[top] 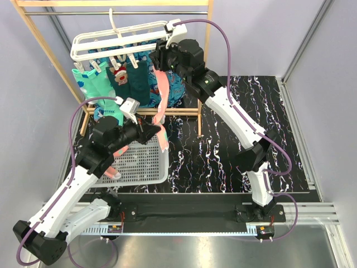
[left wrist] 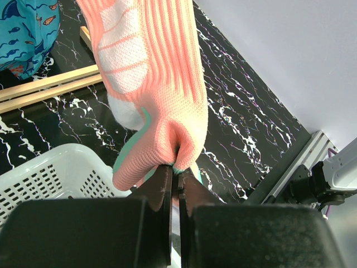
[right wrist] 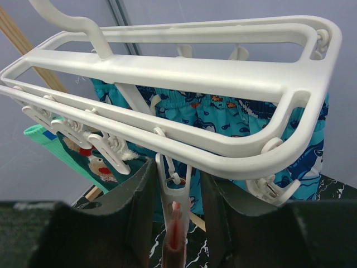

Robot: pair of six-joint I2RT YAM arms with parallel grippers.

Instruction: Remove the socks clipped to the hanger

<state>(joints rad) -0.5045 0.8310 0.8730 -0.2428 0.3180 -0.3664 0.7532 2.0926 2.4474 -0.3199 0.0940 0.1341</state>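
Socks (top: 134, 89) hang in a row from small white clips under the hanger (top: 120, 47), a white slatted plastic frame hooked high on a wooden rack (top: 83, 3) at the back left of the bench (top: 223, 151). From left to right the overhead view shows a mint green sock (top: 90, 85) with white dots, a dark teal sock with a red and white Santa figure (top: 119, 75), a plain dark teal sock (top: 140, 84), and a pink sock (top: 162, 92) at the right end. A blue patterned cloth (top: 179, 89) hangs behind them.

The pink sock is pinned at the top and stretches down and forward to the left gripper (left wrist: 175, 173). That gripper's jaws are closed on a fold partway along the sock, where a mint patch shows beside the pink ribbing.

The right gripper (right wrist: 178, 174) reaches up under the hanger's right end. Its 2 jaws stand apart on either side of 1 dangling clip (right wrist: 173, 187), which has pink fabric caught in its mouth. A narrow gap shows between the clip and 1 jaw; I cannot tell whether the other jaw touches it.

A white mesh basket (top: 142, 163) sits on the black marbled bench just below the left gripper, near the rack's lower bar.
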